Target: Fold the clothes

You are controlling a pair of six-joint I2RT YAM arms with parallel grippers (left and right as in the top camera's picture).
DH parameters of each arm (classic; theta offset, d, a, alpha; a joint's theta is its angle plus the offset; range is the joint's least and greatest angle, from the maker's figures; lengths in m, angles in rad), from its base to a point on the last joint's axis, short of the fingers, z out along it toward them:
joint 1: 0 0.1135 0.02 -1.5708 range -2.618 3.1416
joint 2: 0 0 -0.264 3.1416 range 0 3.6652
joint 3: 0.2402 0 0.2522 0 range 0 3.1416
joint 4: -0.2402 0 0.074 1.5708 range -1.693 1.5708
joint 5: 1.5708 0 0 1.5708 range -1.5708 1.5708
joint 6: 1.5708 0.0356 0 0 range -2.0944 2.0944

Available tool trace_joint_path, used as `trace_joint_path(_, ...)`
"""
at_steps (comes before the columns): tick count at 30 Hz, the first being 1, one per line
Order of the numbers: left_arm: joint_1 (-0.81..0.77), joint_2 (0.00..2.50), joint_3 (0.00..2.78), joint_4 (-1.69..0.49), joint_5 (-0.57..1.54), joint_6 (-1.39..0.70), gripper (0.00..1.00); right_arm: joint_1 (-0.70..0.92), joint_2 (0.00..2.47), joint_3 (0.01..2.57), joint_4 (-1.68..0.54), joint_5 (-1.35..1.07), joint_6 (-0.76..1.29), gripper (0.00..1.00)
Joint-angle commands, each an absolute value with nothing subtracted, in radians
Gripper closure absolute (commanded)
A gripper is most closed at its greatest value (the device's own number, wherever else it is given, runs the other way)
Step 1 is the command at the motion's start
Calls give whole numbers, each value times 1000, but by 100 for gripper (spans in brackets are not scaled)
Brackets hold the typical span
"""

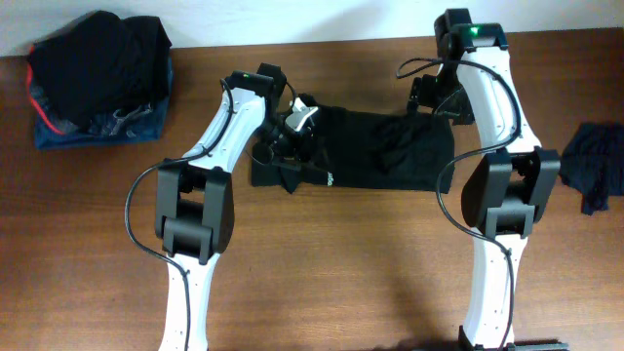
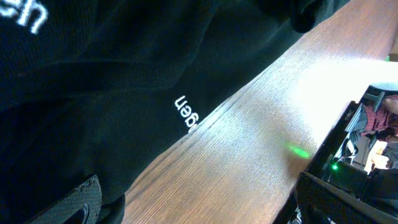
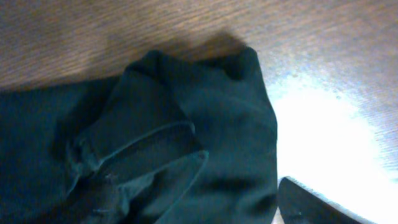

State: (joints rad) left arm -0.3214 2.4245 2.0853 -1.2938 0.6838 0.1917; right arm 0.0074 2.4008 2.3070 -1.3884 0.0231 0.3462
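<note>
- At the far-left corner of the table (image 1: 322, 263) a pile of clothes (image 1: 97, 73) sits well apart from where I work
- My left gripper (image 1: 295, 125) hangs over the left end of the black T-shirt (image 1: 380, 146), jaws spread wide, with nothing pinched that I can see; in the left wrist view the fabric lies close beneath me, with white lettering (image 2: 186, 113) near its edge
- The T-shirt lies mid-table, somewhat nearer the far edge, as a long flat band; its long axis runs from the table's left edge toward the right edge, so each short end points at one of my arms
- I judge that the coming fold turns on that axis: one short end has to travel along it onto the other, and each arm is nearer its own end
- My right gripper (image 1: 429, 97) sits at the band's far-right corner, where the cloth bunches; the right wrist view shows one finger (image 3: 311, 202) over bare wood just beside the fabric; these jaws are mostly spread, and I see no cloth in them
- Near the right edge a dark cloth (image 1: 595, 166) lies apart from the T-shirt
</note>
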Motion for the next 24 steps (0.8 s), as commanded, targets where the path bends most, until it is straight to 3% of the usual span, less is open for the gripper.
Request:
trace_joint_path(1, -321, 2433, 2096, -1303, 638, 215, 1, -20, 2431, 2262, -1364, -8, 442, 77)
trace_joint_path(2, -321, 2433, 2095, -1305, 621, 215, 1, -32, 2431, 2261, -1362, -9, 455, 87)
trace_joint_path(5, -321, 2433, 2095, -1305, 605, 215, 1, -68, 2431, 2260, -1357, -54, 454, 94)
trace_joint_path(13, -321, 2433, 2095, -1298, 605, 215, 1, -132, 2431, 2245, -1357, -72, 454, 96)
trace_joint_path(24, -322, 2433, 2095, -1288, 605, 215, 1, -56, 2431, 2070, -1220, -98, 454, 96)
